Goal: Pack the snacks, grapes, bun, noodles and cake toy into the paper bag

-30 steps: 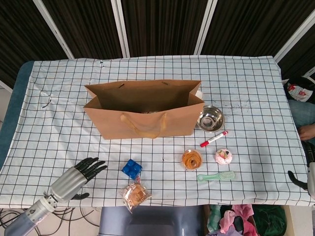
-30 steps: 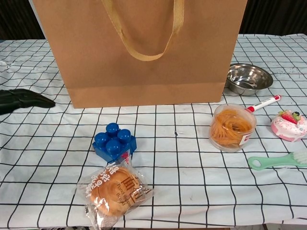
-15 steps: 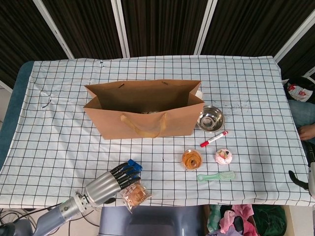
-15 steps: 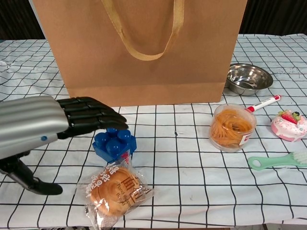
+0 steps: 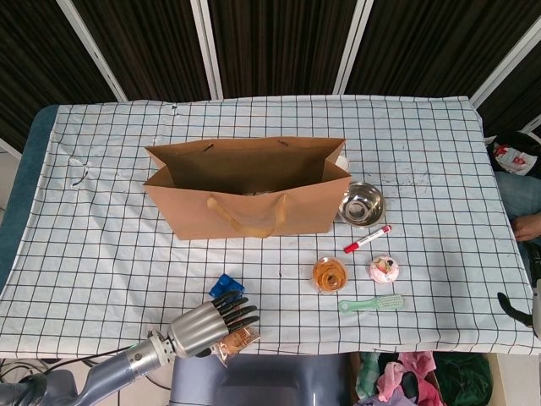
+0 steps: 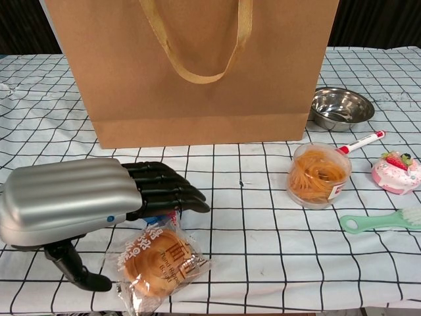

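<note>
Swept in from the left edge over the last second, the left hand (image 6: 85, 197) now hovers low over the front of the surface (image 5: 101, 211), fingers (image 6: 172, 192) extended and spread, grasping nothing, thumb hanging down beside the wrapper. It sits above the packaged bun (image 6: 156, 261) and now covers most of the blue block (image 5: 223, 282), which was fully visible a second ago. Whether any finger already touches the wrapper is hard to tell from either view. Bun has not shifted; it lies flat near the front edge. Behind, the paper bag (image 5: 245, 190) stands upright and open-topped, unmoved. Further right, the noodles cup (image 6: 318, 175) and cake toy (image 6: 396, 172) rest untouched, with a metal bowl (image 6: 341, 107), red marker (image 6: 360, 141) and green brush (image 6: 381, 220) around them. Right hand (image 5: 517, 308) only shows as dark fingertips at the far right edge, state unclear. Likely reading: approach to the bun is nearly done, closing and lifting into the bag come next.
</note>
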